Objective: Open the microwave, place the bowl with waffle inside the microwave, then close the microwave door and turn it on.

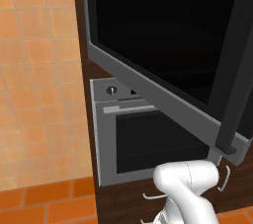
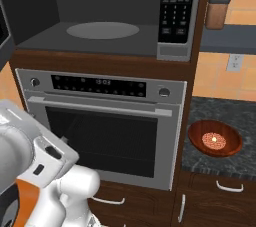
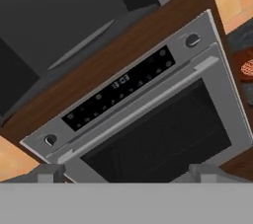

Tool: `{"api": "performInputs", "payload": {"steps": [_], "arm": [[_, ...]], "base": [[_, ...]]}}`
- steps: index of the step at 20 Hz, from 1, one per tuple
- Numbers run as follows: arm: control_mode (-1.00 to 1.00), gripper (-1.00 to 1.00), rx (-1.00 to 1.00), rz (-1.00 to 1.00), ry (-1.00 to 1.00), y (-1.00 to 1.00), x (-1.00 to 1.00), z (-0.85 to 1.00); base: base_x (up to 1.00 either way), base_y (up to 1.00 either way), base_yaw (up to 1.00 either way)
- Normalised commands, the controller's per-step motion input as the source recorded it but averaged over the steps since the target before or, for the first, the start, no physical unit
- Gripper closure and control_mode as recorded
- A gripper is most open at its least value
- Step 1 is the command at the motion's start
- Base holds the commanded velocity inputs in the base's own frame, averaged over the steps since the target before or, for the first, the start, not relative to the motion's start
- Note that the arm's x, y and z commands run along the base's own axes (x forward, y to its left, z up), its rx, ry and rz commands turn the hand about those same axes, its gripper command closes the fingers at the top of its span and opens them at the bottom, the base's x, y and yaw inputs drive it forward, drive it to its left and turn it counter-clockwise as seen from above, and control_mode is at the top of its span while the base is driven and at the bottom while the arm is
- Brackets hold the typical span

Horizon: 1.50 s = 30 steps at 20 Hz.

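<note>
Gripper (image 3: 126, 171) gapes wide, empty (facing the oven (image 3: 158, 119)); the bowl (image 2: 215, 138) sits right of that oven, on the counter (image 2: 240, 116).

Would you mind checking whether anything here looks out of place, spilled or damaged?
Nothing stands out. The microwave door is swung open over an empty turntable, as the job needs. The bowl sits upright on the counter with the waffle inside. The oven below is shut.

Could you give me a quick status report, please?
Gripper open, empty. Microwave door open. Bowl with waffle on counter.
</note>
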Motion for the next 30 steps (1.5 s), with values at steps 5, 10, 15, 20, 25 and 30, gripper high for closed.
{"api": "performInputs", "payload": {"steps": [5,10,15,20,25,30], "arm": [[-1.00,-1.00,0.00,0.05,0.11,0.01,0.42,-0.23],[1.00,-1.00,0.00,0.02,0.08,-0.01,0.08,-0.10],[1.00,-1.00,0.00,0.00,0.00,0.00,0.00,0.00],[1.00,-1.00,0.00,0.00,0.00,0.00,0.00,0.00],[1.00,-1.00,0.00,0.00,0.00,0.00,0.00,0.00],[1.00,-1.00,0.00,0.00,0.00,0.00,0.00,0.00]], "base": [[0.00,0.00,0.00],[-0.06,-0.13,0.01],[-0.21,-0.35,0.03],[-0.28,-0.72,0.09],[-0.04,-0.77,0.26],[0.03,-0.25,0.30]]}}
